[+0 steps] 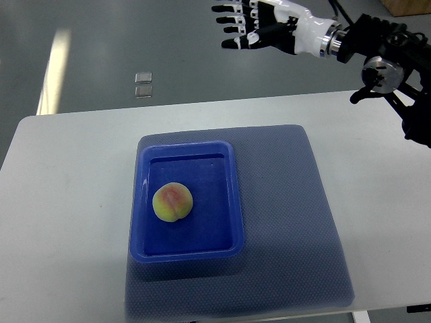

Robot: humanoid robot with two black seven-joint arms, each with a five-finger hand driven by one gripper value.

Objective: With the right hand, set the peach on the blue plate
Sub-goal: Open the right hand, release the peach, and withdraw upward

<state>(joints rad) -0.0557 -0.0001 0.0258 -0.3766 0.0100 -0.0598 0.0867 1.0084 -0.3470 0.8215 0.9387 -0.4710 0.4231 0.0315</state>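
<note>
Grey floor frames a pale surface (74, 202) carrying a dark blue mat (296, 222), and on it the peach (173, 202) already lies inside the blue plate (232, 202) (really a shallow tray), left of its centre. Judged from that, the placing looks done and only the retreat remains. Up at one o'clock, well apart from the plate, the right hand (246, 27) hangs with fingers spread, holding nothing. Two small clear squares (143, 84) lie on the floor at eleven o'clock; nothing blocks the way.
</note>
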